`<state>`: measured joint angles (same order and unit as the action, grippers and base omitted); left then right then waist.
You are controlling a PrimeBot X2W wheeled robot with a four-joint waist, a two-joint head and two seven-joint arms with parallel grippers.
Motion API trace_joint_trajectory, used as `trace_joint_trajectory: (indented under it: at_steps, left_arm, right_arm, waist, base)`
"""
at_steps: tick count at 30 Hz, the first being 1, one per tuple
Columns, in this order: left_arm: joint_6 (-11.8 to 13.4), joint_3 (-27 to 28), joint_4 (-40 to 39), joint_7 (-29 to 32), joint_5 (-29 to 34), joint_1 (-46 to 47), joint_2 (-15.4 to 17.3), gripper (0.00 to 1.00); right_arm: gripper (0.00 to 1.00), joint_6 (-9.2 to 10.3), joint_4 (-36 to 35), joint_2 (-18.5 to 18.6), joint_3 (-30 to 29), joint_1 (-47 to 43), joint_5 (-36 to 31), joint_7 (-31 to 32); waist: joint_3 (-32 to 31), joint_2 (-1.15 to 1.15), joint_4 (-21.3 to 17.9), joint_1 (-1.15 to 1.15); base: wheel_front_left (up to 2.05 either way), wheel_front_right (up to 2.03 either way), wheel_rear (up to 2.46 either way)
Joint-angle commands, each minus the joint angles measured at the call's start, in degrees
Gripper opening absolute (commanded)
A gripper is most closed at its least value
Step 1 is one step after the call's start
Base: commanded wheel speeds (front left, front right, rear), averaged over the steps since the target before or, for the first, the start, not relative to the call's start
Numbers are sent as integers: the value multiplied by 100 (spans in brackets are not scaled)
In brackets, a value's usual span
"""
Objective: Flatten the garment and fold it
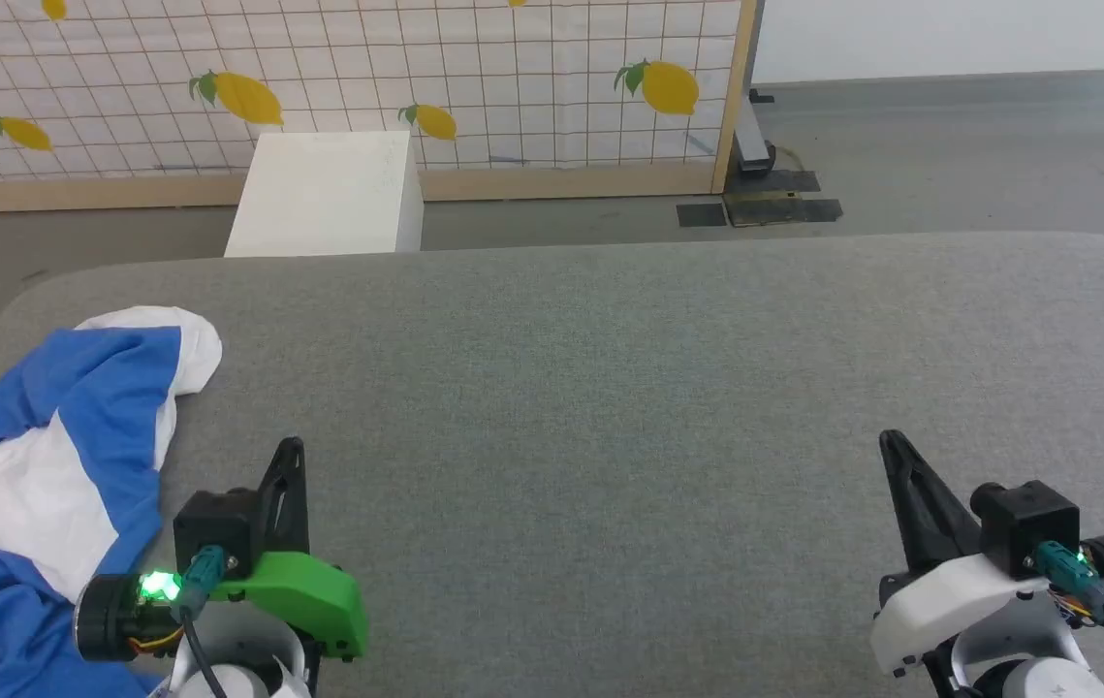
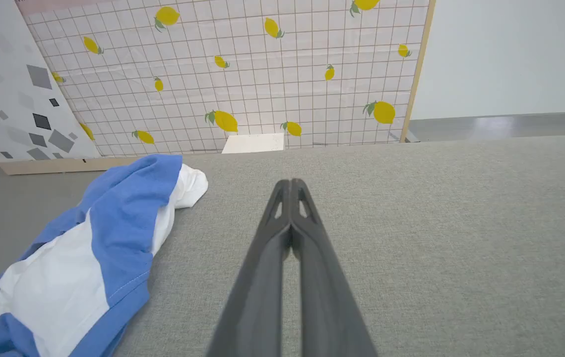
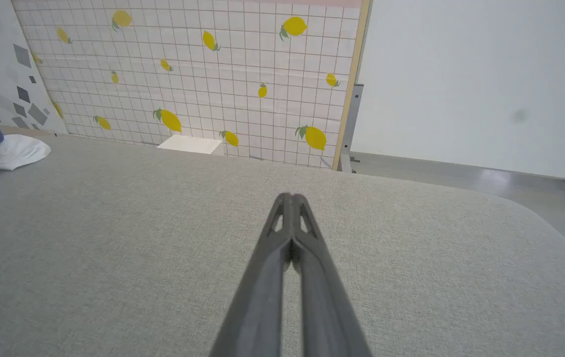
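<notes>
Fingers are pressed tip to tip and empty on both the left gripper (image 1: 291,454) and the right gripper (image 1: 893,446), which point away over the near side of the grey table (image 1: 610,368). The garment (image 1: 47,465) lies crumpled at the table's left edge, near the left gripper.

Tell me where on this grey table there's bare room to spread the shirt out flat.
The grey table is bare from the left gripper across to the right gripper and up to its far edge by the white box. Only the left end is crowded, where the crumpled garment lies.
</notes>
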<state>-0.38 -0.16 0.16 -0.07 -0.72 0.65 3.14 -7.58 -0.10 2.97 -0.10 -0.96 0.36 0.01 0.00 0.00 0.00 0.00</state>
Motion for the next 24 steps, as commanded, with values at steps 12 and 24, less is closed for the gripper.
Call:
trace_joint_trajectory:
  at_steps: [12, 24]
  left_arm:
    - [38, 16, -16, 7, 72, -65, -26, 0]
    - [38, 16, -16, 7, 72, -65, -26, 0]
  right_arm:
    - [0, 9, 10, -10, 10, 96, -36, -1]
    - [0, 9, 10, -10, 10, 96, -36, -1]
  waist:
    - [0, 0, 0, 0]
    - [0, 0, 0, 0]
  base:
    - [0, 0, 0]
    - [0, 0, 0]
